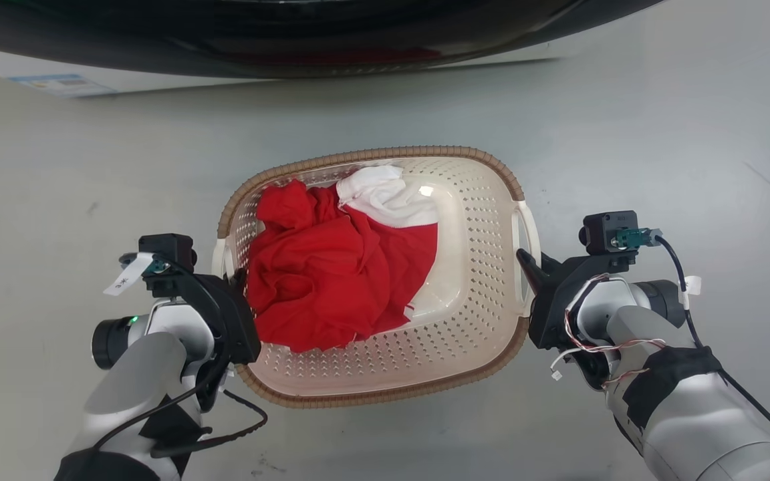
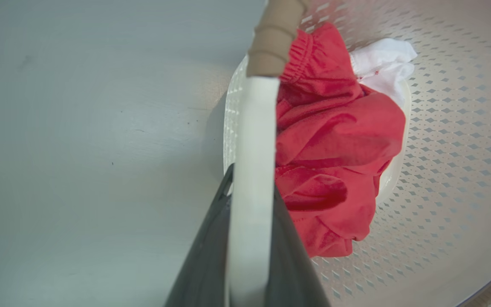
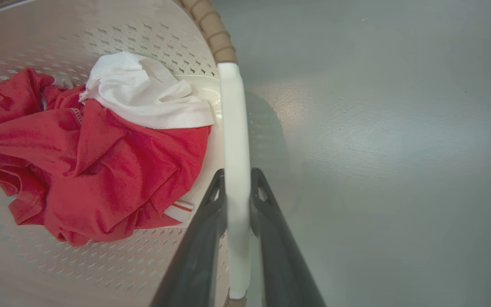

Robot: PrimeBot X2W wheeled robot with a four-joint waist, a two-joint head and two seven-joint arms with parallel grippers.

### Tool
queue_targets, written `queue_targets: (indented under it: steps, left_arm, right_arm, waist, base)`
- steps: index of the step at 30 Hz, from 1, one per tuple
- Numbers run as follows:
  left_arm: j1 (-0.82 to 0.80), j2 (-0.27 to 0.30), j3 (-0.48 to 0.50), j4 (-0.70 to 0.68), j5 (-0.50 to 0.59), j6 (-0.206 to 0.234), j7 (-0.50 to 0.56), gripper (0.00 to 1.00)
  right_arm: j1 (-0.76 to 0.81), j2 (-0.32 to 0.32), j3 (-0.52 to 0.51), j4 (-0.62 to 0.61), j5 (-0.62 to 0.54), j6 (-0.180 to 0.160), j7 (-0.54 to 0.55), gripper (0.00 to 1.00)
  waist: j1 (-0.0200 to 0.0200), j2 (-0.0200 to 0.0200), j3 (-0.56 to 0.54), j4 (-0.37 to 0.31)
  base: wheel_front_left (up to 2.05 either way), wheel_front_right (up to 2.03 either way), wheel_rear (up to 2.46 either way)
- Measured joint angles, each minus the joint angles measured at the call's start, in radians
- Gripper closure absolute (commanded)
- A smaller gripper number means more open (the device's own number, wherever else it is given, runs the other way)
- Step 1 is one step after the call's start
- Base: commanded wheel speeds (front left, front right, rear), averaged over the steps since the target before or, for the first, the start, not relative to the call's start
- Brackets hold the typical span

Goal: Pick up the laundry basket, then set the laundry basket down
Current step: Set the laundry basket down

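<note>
The laundry basket [image 1: 485, 200] is cream with perforated walls and a brown woven-look rim, and lies in the middle of the head view. Red clothing [image 1: 331, 274] and a white garment [image 1: 388, 194] lie inside it. My left gripper [image 1: 236, 280] is shut on the basket's white left handle [image 2: 252, 128], with one dark finger on either side of it. My right gripper [image 1: 527, 264] is shut on the white right handle [image 3: 235, 119] in the same way. From the wrist views I cannot tell whether the basket rests on the floor or hangs just above it.
The washing machine's dark rounded door [image 1: 291, 33] spans the top of the head view, with its white body and a blue label [image 1: 57, 83] at upper left. Grey floor [image 1: 659, 133] surrounds the basket on all sides.
</note>
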Motion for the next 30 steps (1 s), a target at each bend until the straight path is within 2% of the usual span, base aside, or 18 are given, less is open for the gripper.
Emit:
queue_targets:
  steps: [11,23,24,25,26,27,28,30]
  left_arm:
    - [-0.033,-0.010,-0.009,0.032,0.020,0.000,-0.059,1.00]
    - [-0.050,-0.023,-0.019,0.072,0.020,-0.001,-0.060,1.00]
    - [-0.051,-0.024,-0.021,0.074,0.020,-0.002,-0.060,0.86]
    - [-0.052,-0.025,-0.023,0.076,0.020,-0.002,-0.060,0.42]
    - [-0.053,-0.027,-0.026,0.077,0.020,-0.007,-0.059,0.00]
    - [-0.054,-0.029,-0.030,0.077,0.020,-0.010,-0.058,0.00]
    - [-0.054,-0.036,-0.035,0.078,0.020,-0.011,-0.056,0.00]
    - [-0.054,-0.045,-0.039,0.081,0.020,-0.017,-0.056,0.00]
  right_arm:
    - [-0.032,0.002,0.016,0.026,-0.035,0.000,-0.075,1.00]
    - [-0.050,0.004,0.025,0.054,-0.035,0.001,-0.114,1.00]
    - [-0.051,0.004,0.026,0.056,-0.035,0.001,-0.114,1.00]
    - [-0.051,0.004,0.028,0.056,-0.035,0.002,-0.119,1.00]
    - [-0.052,0.004,0.032,0.056,-0.035,0.002,-0.122,0.74]
    - [-0.052,0.004,0.034,0.057,-0.035,0.003,-0.123,0.25]
    - [-0.052,0.005,0.036,0.057,-0.035,0.007,-0.126,0.00]
    - [-0.052,0.010,0.042,0.056,-0.035,0.010,-0.128,0.00]
  waist:
    - [-0.0001,0.0000,0.060,0.004]
    - [-0.0002,-0.0002,0.072,0.012]
    - [-0.0002,-0.0002,0.071,0.013]
    - [-0.0003,-0.0002,0.071,0.013]
    - [-0.0003,-0.0002,0.071,0.014]
    - [-0.0002,-0.0001,0.070,0.015]
    - [-0.0002,-0.0001,0.070,0.016]
    - [-0.0002,-0.0001,0.068,0.018]
  base:
    - [0.00,0.00,0.00]
    - [0.00,0.00,0.00]
    - [0.00,0.00,0.00]
    - [0.00,0.00,0.00]
    - [0.00,0.00,0.00]
    - [0.00,0.00,0.00]
    - [0.00,0.00,0.00]
    - [0.00,0.00,0.00]
